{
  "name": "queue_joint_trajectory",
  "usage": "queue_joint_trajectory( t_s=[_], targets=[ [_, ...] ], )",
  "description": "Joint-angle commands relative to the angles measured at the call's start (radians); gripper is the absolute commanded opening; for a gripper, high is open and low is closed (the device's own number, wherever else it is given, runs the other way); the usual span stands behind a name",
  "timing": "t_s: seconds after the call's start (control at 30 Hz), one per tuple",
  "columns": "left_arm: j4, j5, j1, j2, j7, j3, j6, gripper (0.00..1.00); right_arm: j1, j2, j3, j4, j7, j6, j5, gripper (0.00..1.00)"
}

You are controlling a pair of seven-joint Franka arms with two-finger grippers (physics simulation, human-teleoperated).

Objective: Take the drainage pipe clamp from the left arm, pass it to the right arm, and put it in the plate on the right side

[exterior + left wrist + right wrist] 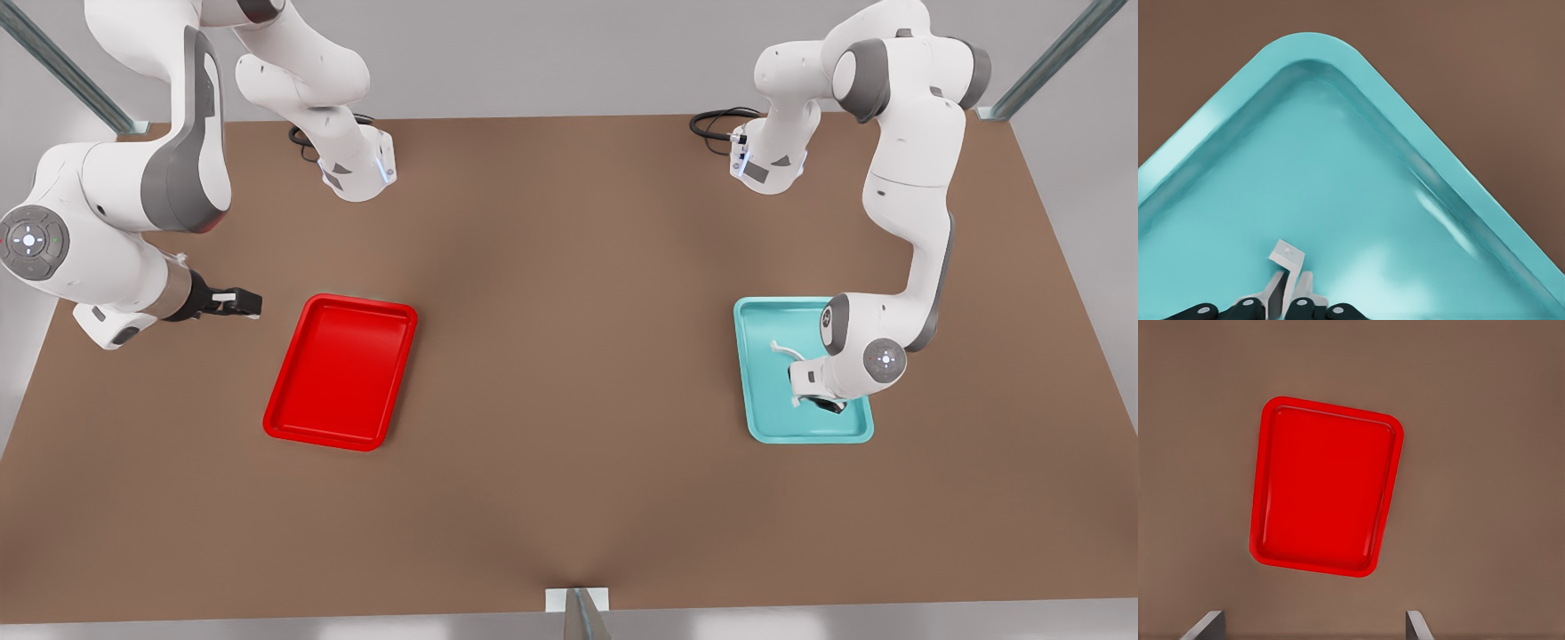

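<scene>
**Clerk:** Item one, drainage pipe clamp (782,349). You are finding it lying inside the teal tray (757,373), on the front view's right. The left gripper (822,404) is reaching down into that tray, and in the left wrist view its jaws are sitting narrow around a flat tab of the clamp (1286,255), gripping it because that end offers a thin edge to pinch.

**Operator:** And the other side?

**Clerk:** Item two, right gripper (244,302). You are seeing it waiting above the desk (569,373), just beside the plate (342,372) on the front view's left. Its jaws are standing wide, as the right wrist view shows with its two fingertips (1205,623) far apart, likely so it is ready to receive.

**Operator:** Anything blocking?

**Clerk:** Item three, obstructions. You are looking at bare desk between the two trays, well apart from each other. The raised rim of the teal tray is the only thing I judge the clamp must clear on lifting. The plate (1325,487) is lying empty.
</scene>
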Motion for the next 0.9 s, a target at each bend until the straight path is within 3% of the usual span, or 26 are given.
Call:
queue_joint_trajectory(
  t_s=[0.0,0.37,0.43,0.87],
  targets=[
    [0.0,0.001,0.0,-0.001,0.017,0.0,-0.004,0.3,0.0,-0.001,0.0,-0.001,0.001,-0.001,-0.001,1.0],
    [0.002,-0.001,0.0,0.008,0.017,0.0,-0.004,0.3,0.0,0.004,0.004,0.001,0.002,-0.001,-0.001,1.0],
    [0.003,-0.001,0.0,0.007,0.008,0.0,-0.005,0.21,0.0,0.004,0.004,0.001,0.002,-0.001,-0.001,1.0],
    [0.037,-0.002,-0.009,-0.009,-0.09,0.001,-0.11,0.21,0.0,0.007,0.004,0.007,0.002,-0.001,0.001,1.0]
  ],
)
